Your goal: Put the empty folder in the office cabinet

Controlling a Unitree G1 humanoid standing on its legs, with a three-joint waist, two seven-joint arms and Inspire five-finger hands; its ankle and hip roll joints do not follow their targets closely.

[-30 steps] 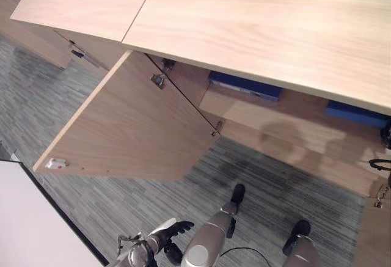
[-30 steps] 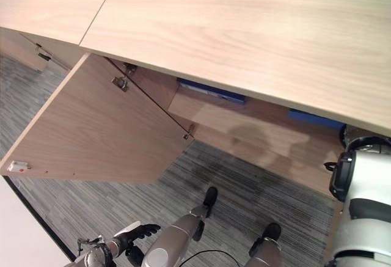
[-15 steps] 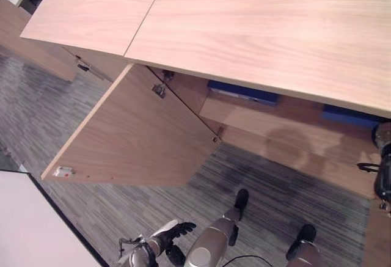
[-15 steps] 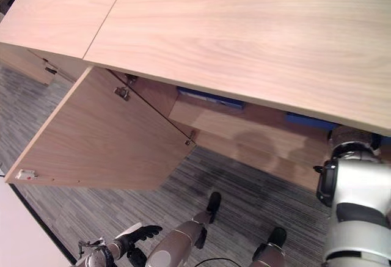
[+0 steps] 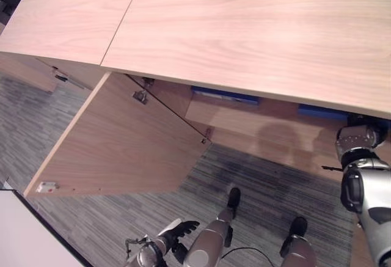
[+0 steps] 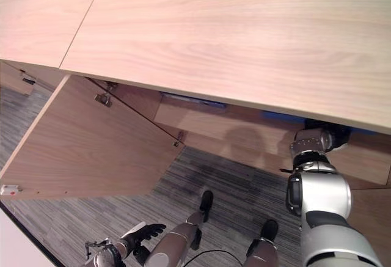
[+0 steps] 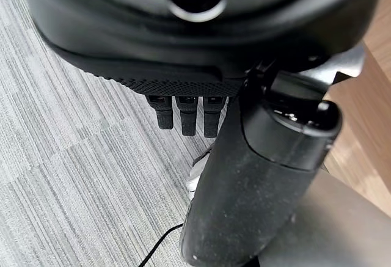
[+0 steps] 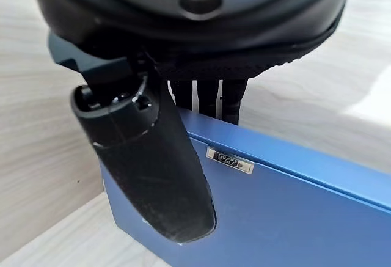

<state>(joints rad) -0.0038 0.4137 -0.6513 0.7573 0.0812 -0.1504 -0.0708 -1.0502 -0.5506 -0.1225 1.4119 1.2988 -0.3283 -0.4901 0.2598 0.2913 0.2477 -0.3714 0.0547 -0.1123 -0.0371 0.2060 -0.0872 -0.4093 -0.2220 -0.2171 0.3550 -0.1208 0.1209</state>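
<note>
The blue folder (image 8: pixel 305 218) stands against the pale wood inside the cabinet. My right hand (image 8: pixel 153 175) is open around it, thumb on its front face and fingers behind its upper edge. From above, my right arm reaches under the cabinet top (image 5: pixel 244 29), which hides the hand. A strip of the blue folder (image 5: pixel 324 111) shows on the shelf (image 5: pixel 256 126) beside the wrist. My left hand (image 5: pixel 174 230) hangs low by my side with relaxed fingers (image 7: pixel 186 117), holding nothing.
The left cabinet door (image 5: pixel 122 145) stands swung wide over the grey striped carpet (image 5: pixel 263 181). A second blue folder (image 5: pixel 223 94) lies further left on the shelf. A white surface (image 5: pixel 24 236) fills the lower left corner.
The view has shifted. My right arm has come further in from the right, its wrist now up under the cabinet top by the blue folder. The left hand has stayed low.
</note>
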